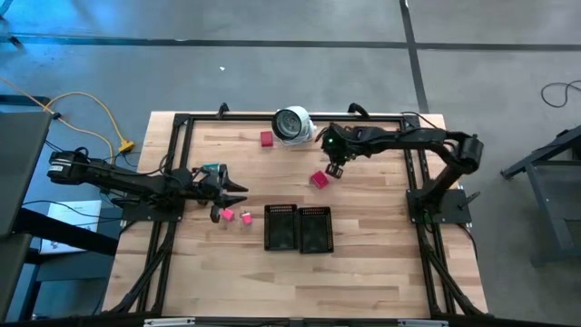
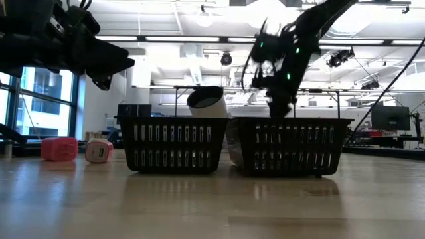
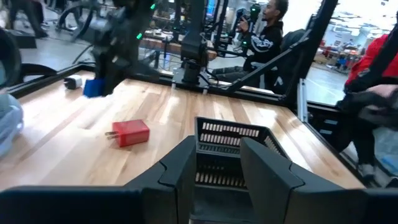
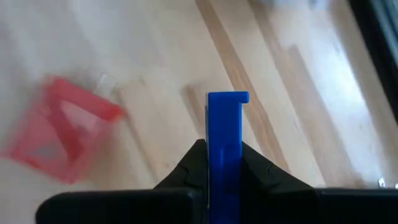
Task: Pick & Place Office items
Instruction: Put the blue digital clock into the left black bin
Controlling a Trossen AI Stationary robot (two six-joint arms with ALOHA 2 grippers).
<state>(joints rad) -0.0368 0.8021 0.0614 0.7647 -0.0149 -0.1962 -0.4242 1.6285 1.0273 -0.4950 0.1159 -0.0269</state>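
The wooden table sits in a large open workshop with glass walls; people sit beyond its far edge. Two black mesh trays stand side by side near the middle. Behind them lies the round white-and-grey object, partly hidden in the low view. The right gripper, raised above bare wood behind the trays, is clamped on a blue piece; a red piece lies just beside. The left gripper, left of the trays, stands partly apart, empty, over two pink pieces. Another red piece lies near the round object.
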